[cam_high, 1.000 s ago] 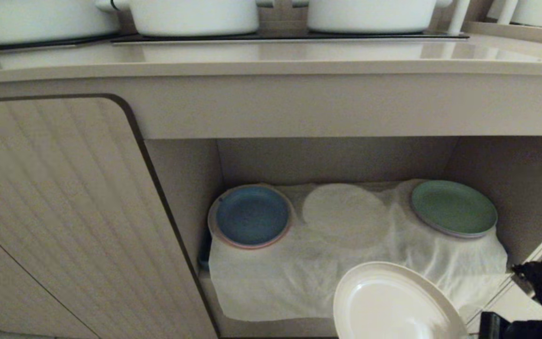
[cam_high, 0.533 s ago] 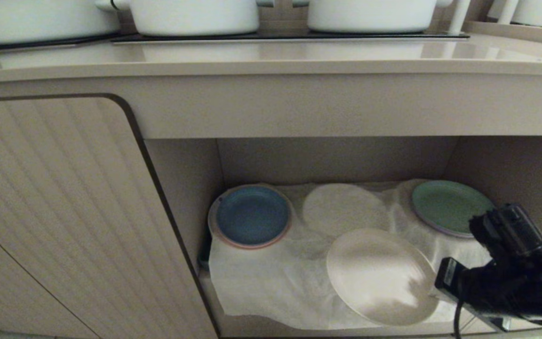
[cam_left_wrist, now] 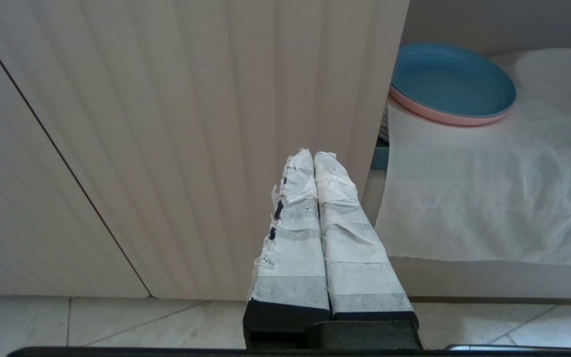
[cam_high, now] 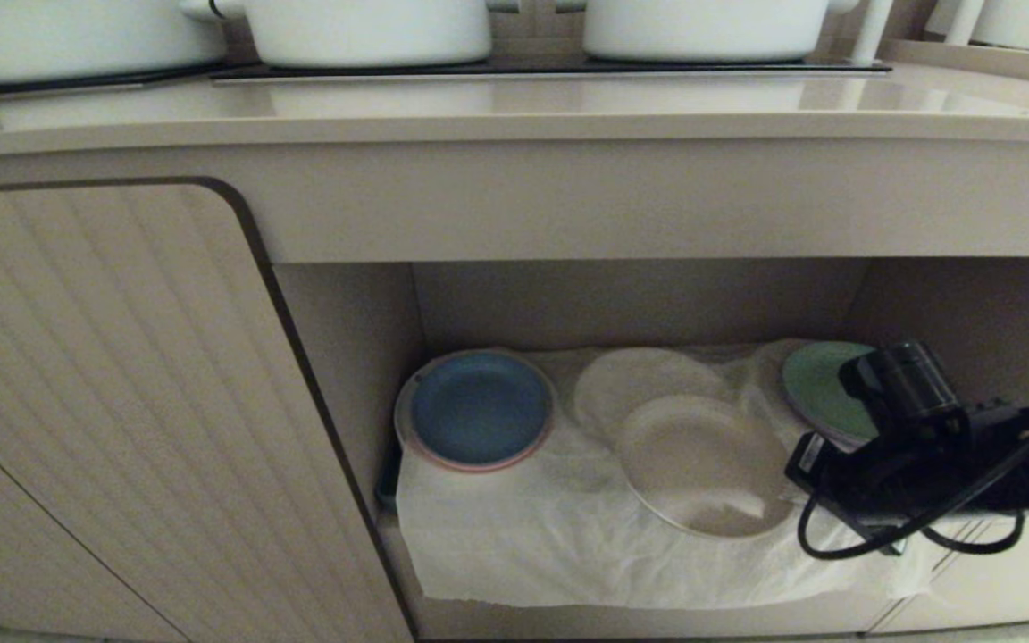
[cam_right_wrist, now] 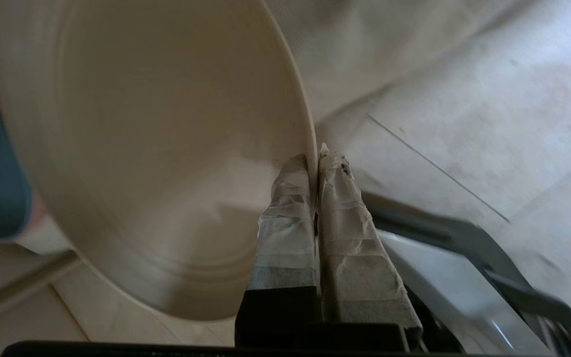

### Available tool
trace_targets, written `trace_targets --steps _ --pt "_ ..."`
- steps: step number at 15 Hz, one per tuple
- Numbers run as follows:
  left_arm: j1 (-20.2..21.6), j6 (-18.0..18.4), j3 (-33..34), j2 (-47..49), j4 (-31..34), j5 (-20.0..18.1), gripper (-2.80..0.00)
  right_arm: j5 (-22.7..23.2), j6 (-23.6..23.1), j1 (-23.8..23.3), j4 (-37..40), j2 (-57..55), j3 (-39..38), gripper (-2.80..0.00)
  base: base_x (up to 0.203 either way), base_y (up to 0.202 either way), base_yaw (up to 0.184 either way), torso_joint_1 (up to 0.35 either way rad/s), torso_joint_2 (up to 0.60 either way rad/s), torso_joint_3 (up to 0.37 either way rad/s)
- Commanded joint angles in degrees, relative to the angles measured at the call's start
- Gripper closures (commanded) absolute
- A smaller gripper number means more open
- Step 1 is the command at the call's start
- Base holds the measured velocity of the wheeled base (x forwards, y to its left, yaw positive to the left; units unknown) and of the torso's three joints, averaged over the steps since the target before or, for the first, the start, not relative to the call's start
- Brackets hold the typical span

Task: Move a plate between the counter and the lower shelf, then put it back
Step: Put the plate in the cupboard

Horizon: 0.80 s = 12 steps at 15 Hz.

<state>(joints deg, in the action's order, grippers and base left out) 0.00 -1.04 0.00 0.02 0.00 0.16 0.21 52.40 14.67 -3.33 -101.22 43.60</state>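
In the lower middle of the head view, the plate (cam_high: 702,464), a round matte cream disc with a shallow raised rim, sits tilted just above the white gauzy cloth (cam_high: 514,536) that lines the lower shelf (cam_high: 639,304). The right tool (cam_right_wrist: 314,158) is clenched on the plate's right rim: in the right wrist view its two tape-wrapped fingers (cam_right_wrist: 285,218) press together with the thin edge of the plate (cam_right_wrist: 156,148) caught between them. Its black arm (cam_high: 934,446), with a looping cable, reaches in from the right edge of the head view.

The cloth is crumpled and semi-sheer, draped over a round bump (cam_high: 631,384) right behind the cream plate. At the shelf's left lies a smooth blue plate (cam_high: 479,409) with a pinkish rim; toward the right a green plate (cam_high: 823,388) is partly hidden behind the arm. The shelf walls are flat beige.

Across the top of the head view runs the worktop (cam_high: 514,112), glossy beige with a rounded front edge, carrying black glass hob panels (cam_high: 550,68) and bulky white pots (cam_high: 372,31). A ribbed beige cabinet door (cam_high: 112,402) with a curved dark outline fills the left side.

The left tool (cam_left_wrist: 313,158) hangs before this ribbed door above pale floor tiles (cam_left_wrist: 117,325), its taped fingers pressed together and holding nothing.
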Motion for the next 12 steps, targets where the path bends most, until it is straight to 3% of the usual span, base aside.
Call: trace_targets --steps 1,12 --pt "0.0 0.0 0.0 0.0 0.0 0.0 0.0 0.0 0.3 -0.5 -1.1 -3.4 1.3 0.0 0.0 0.0 0.0 0.0 0.0 0.0" --pt "0.0 0.0 0.0 0.0 0.0 0.0 0.0 1.5 0.5 -2.2 -0.9 -13.8 13.2 0.0 0.0 0.0 0.0 0.0 0.0 0.0"
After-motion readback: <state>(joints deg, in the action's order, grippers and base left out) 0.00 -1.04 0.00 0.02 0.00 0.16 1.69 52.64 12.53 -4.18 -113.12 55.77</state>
